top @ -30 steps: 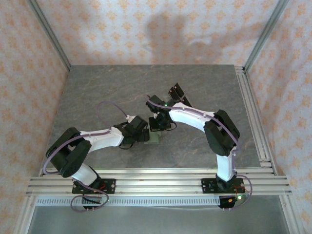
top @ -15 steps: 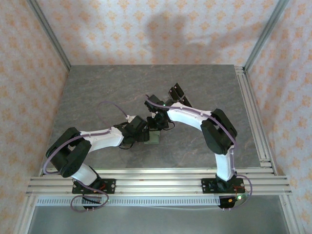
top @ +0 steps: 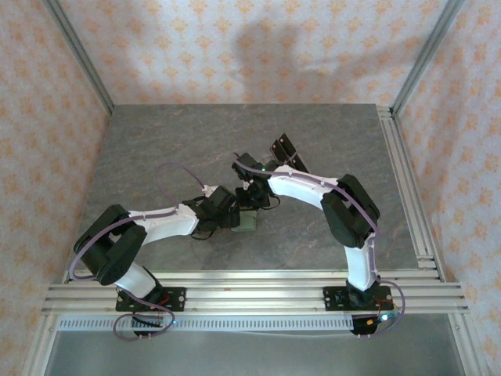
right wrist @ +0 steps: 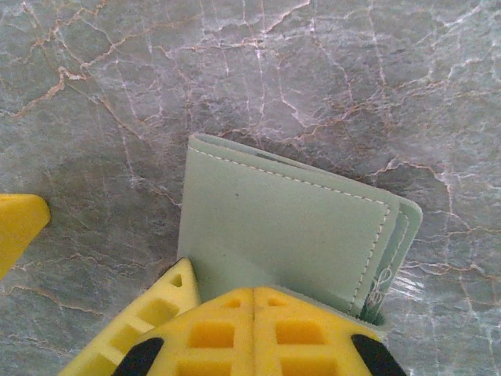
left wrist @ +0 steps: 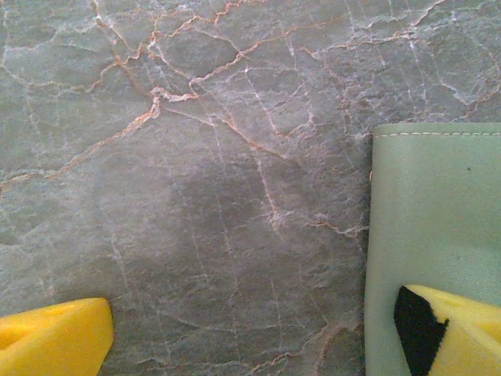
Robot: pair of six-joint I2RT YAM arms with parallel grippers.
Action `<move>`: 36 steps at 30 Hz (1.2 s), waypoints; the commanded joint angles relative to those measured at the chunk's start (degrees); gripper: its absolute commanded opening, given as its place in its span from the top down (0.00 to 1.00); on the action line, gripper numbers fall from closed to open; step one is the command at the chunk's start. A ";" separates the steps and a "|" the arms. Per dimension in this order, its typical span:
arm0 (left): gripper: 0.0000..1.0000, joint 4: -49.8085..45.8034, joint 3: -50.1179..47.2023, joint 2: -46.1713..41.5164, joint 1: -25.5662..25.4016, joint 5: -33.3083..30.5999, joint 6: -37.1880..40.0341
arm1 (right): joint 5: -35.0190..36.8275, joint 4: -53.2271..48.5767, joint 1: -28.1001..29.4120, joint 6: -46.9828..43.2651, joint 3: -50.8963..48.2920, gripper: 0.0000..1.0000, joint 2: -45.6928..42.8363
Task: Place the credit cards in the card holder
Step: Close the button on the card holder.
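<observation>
Spread wide, the left jaws are seen from the left wrist as 2 yellow fingertips (left wrist: 51, 341) at the bottom corners. 1 is over bare tabletop (left wrist: 196, 157) and the other lies over the near corner of the card holder (left wrist: 438, 211); nothing is grasped between them. The right jaws are clenched. From the right wrist their 2 yellow fingers (right wrist: 305, 329) are shown pressed together along a seam at the near edge of the card holder, which runs under them. Whether that edge is pinched cannot be told.

From the left wrist, 1 plain sage-green face with a stitched top edge is presented. From the right wrist the folded build is revealed: stacked layers are exposed at the right end, 1 of them paler and faintly marked. A 3rd yellow tip is seen at the left edge of that view, apart from the card holder.

From above, the card holder is reduced to a small green patch at mid-tabletop, largely covered by the 2 wrists. The left arm (top: 156, 219) and right arm (top: 313, 188) are seen bent towards each other. 1 small dark object (top: 280, 146) lies beyond the right arm; its kind cannot be made out.

Counted: 1 card holder, 2 arms, 2 sets of jaws.
</observation>
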 commanded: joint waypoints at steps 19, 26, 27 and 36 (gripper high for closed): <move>0.05 1.14 -1.27 3.57 -0.56 3.88 0.38 | -0.76 3.49 0.25 1.47 -5.57 1.00 1.04; 0.05 0.97 -1.18 3.66 -0.57 3.66 0.20 | 0.08 7.08 0.43 2.01 -10.84 1.00 -1.33; 0.05 0.94 -1.18 3.67 -0.56 3.71 0.20 | 0.42 8.00 0.47 2.04 -11.83 1.00 -1.74; 0.05 0.48 -0.84 3.79 -0.52 3.52 0.11 | 2.77 17.64 1.04 3.14 -21.49 1.00 -5.04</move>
